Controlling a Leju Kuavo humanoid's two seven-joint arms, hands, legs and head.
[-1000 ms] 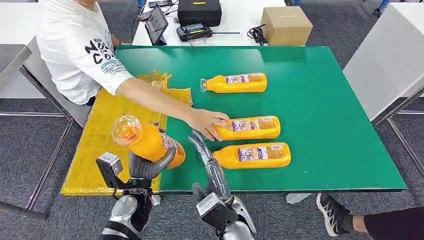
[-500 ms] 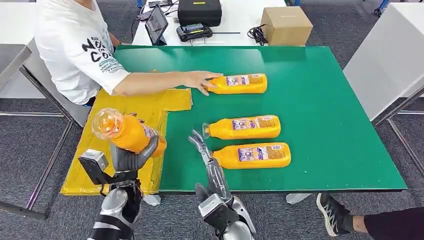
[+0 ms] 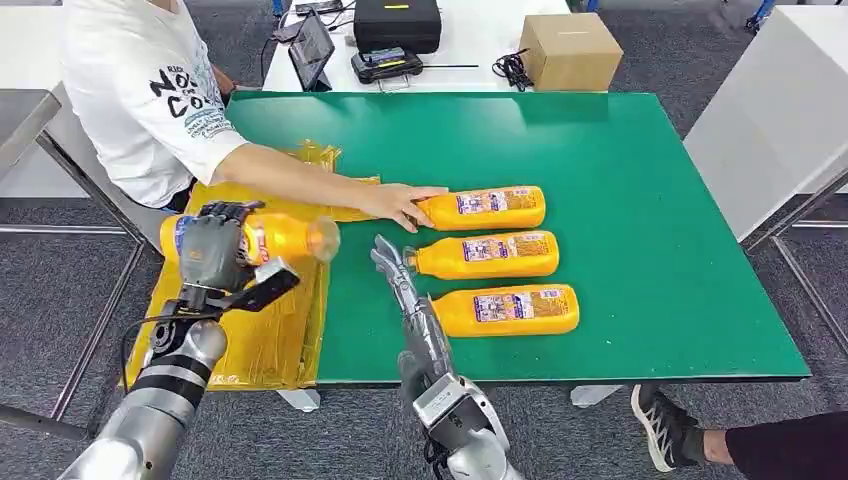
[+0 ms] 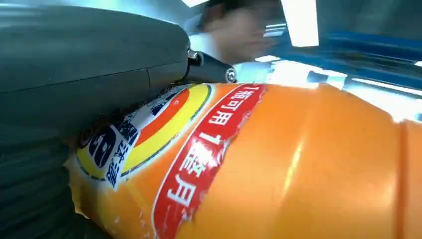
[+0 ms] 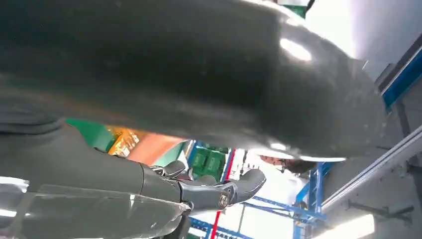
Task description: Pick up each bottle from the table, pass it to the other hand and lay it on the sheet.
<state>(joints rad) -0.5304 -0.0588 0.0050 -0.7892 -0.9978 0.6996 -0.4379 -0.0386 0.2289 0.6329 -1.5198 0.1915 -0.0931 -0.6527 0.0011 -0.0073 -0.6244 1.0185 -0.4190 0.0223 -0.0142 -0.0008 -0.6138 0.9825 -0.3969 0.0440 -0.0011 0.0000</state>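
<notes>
Left hand: closed around one bottle, held level over the yellow sheet.
Right hand: fingers outstretched, nothing held, beside the sheet.
Bottles on table: three.

Left hand clenched, right hand outstretched

The robot's left arm is showing as silver, ringed segments with a thin black cable looping beside the wrist, ending in a dark grey left hand with black fingers and a flat black bracket sticking out below. The right arm is gleaming silver too, carrying a black block with a pale label, and its right hand is tapering into slim metallic grey fingers.
</notes>
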